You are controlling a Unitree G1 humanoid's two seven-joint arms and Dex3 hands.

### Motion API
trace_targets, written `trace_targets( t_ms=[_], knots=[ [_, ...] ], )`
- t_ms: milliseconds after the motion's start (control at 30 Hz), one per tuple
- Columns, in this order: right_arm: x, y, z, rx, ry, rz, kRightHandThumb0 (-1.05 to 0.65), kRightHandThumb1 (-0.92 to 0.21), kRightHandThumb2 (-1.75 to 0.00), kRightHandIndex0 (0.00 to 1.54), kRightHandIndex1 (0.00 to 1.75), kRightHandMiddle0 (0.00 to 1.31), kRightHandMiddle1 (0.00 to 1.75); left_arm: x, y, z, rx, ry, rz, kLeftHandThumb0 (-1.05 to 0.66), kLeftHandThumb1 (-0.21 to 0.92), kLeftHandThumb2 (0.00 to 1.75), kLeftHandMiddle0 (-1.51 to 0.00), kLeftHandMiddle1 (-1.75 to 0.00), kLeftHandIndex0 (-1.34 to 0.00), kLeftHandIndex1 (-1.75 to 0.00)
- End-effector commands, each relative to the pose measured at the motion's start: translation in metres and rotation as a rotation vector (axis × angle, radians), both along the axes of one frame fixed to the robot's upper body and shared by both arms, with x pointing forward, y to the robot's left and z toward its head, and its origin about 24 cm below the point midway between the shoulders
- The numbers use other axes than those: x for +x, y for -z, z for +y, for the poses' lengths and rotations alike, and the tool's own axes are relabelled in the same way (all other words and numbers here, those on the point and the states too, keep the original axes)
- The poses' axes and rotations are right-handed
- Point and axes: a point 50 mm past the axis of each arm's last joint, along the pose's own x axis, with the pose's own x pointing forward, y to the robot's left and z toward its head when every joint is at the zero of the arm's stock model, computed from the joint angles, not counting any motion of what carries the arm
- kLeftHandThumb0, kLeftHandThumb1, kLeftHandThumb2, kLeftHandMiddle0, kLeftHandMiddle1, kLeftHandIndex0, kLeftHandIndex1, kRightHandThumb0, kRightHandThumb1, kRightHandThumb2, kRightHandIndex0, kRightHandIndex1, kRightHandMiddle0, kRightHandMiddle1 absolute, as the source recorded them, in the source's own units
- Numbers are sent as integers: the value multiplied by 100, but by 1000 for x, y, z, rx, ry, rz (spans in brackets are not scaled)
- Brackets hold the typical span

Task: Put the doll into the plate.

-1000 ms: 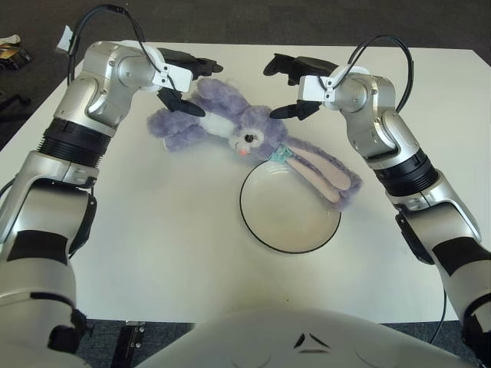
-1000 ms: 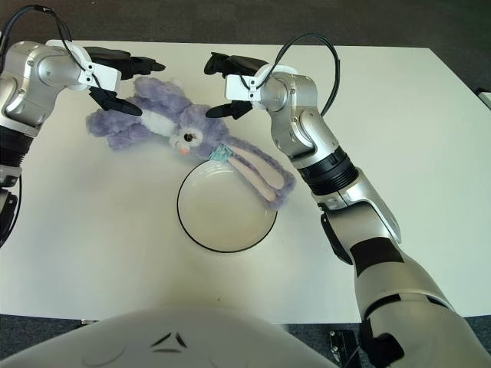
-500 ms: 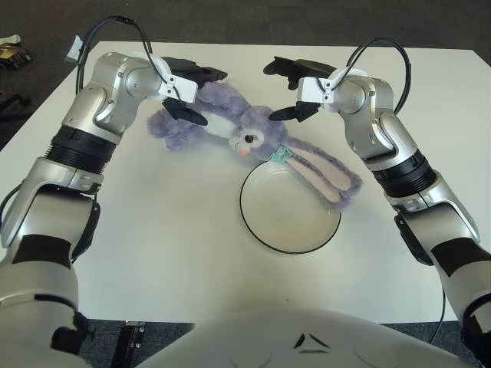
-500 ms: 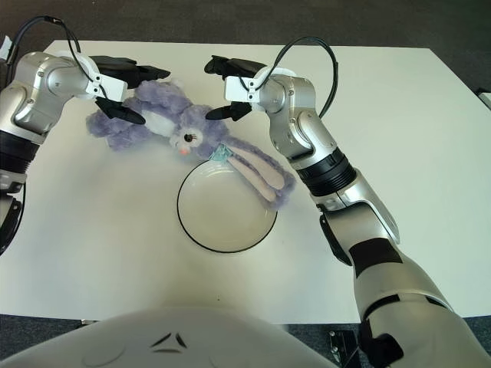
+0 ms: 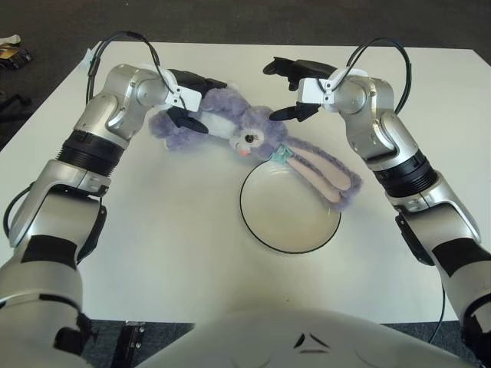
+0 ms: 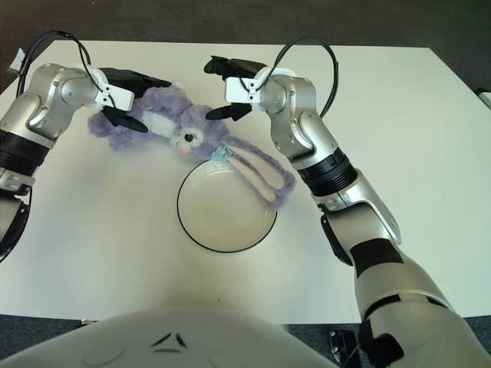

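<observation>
A purple plush bunny doll [image 5: 230,123] lies on the white table with its head toward the plate. Its long pink-lined ears [image 5: 326,178] drape over the upper right rim of the white, dark-rimmed plate [image 5: 257,226], whose inside is bare. My left hand [image 5: 209,106] is at the doll's body, fingers spread, one above the torso and one below it by the legs. My right hand [image 5: 275,90] hovers open just beyond the doll's head, not touching it.
The white table [image 5: 153,253] runs to edges on every side, with dark carpet beyond. A small object [image 5: 11,50] lies on the floor at the far left. My torso fills the bottom edge.
My left hand has slid right and slightly down, bringing its fingers around the doll's body. The right hand, doll and plate have stayed put.
</observation>
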Motion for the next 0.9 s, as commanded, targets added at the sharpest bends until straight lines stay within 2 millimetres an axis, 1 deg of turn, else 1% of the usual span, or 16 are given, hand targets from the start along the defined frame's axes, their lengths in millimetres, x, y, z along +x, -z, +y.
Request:
trace_targets(
  t_ms=[0,133,333,400,500,567,667,867],
  knots=[
    [-2,5,-1,9,-1,23,-104,-86,-46,0,117,0,45,1,6,1,41,3,-13,-100,76,57,0,0,0,0],
    [-4,13,4,25,-11,47,-102,-86,-45,0,115,0,46,1,9,1,43,9,-12,-100,80,55,0,0,0,0],
    [-8,18,9,83,-35,86,-97,-83,-46,0,109,0,45,2,11,3,-2,-21,-5,-98,80,53,0,0,0,0],
    [-9,20,12,98,-44,113,-95,-81,-47,0,106,0,43,2,12,3,-1,-30,1,-98,81,53,0,0,0,0],
    [-10,24,15,114,-66,196,-93,-79,-51,0,97,0,32,3,14,4,12,-47,1,-96,81,52,-1,0,0,0],
    [-10,25,16,118,-73,223,-91,-77,-54,0,98,0,26,3,14,4,17,-52,-5,-99,79,52,-3,-2,0,0],
    [-11,27,17,114,-80,261,-89,-76,-56,0,100,0,21,2,13,-1,29,-51,-20,-103,78,51,-4,-3,0,0],
    [-14,31,21,103,-99,342,-85,-72,-63,0,106,0,14,2,13,-2,44,-60,-19,-102,79,50,0,0,0,0]
  ],
)
